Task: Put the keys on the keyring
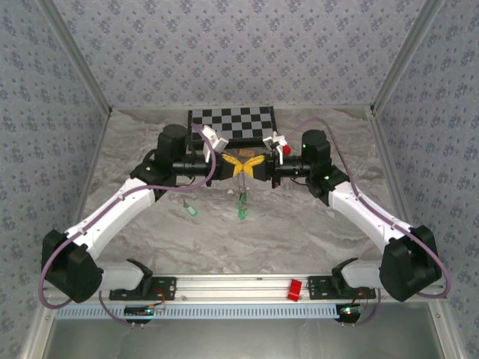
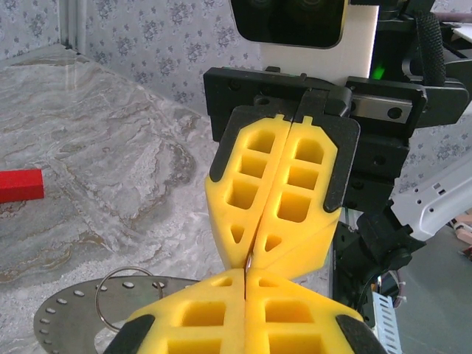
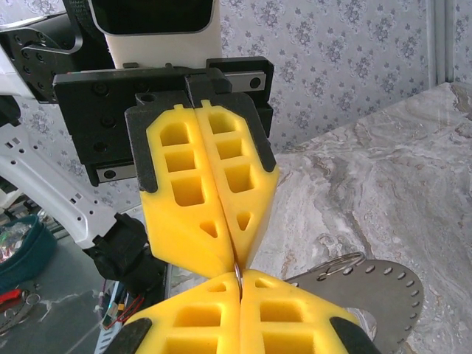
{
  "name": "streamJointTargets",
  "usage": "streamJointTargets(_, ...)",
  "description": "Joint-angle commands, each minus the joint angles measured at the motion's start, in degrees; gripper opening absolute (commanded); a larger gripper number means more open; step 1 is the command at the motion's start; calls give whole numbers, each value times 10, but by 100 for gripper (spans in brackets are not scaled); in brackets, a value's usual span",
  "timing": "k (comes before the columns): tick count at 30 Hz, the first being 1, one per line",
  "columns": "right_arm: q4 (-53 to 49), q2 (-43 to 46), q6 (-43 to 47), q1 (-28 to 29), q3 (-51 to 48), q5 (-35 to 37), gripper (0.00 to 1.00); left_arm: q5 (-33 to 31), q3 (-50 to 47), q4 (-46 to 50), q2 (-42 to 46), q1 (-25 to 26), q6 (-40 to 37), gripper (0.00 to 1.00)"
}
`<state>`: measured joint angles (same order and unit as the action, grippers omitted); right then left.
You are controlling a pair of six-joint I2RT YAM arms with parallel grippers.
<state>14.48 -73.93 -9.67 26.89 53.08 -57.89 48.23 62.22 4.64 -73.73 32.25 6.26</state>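
My left gripper (image 1: 239,167) and right gripper (image 1: 248,167) meet tip to tip above the middle of the table, both shut. A silvery sliver of the keyring (image 2: 251,259) (image 3: 237,274) is pinched where the four yellow tips touch. A thin wire loop (image 2: 125,268) (image 3: 346,259) lies against a grey perforated disc (image 2: 66,317) (image 3: 383,284) beside the tips. Two green keys sit just under the grippers with a thin line running up to them; whether they hang or lie flat is unclear. Another green key (image 1: 191,212) lies on the marble to the left.
A checkerboard (image 1: 230,123) lies at the back of the table behind the grippers. A red block (image 1: 294,289) (image 2: 18,184) rests on the front rail near the right arm's base. Patterned walls close in the left, right and back sides.
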Motion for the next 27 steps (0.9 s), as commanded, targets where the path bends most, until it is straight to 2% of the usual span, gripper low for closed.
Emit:
streamJointTargets(1, 37, 4, -25, 4, 6, -2, 0, 2, 25, -43, 2, 2, 26, 15)
streamJointTargets(3, 92, 8, -63, -1, -11, 9, 0, -21, 16, -71, 13, 0, 54, 30)
streamJointTargets(4, 124, 10, -86, -4, -21, 16, 0, -34, 5, -95, 21, -1, 73, 33)
streamJointTargets(11, 376, 1, -250, -18, -94, 91, 0, -119, -92, -287, 68, -5, 214, 35)
streamJointTargets(17, 594, -40, -377, -21, -136, 137, 0, -118, -127, -377, 55, -4, 280, 32)
streamJointTargets(20, 639, -60, -413, -19, -131, 135, 0, -108, -131, -412, 39, -5, 309, 32)
streamJointTargets(27, 633, -60, -412, -12, -135, 145, 0, -116, -130, -423, 20, 1, 316, 32)
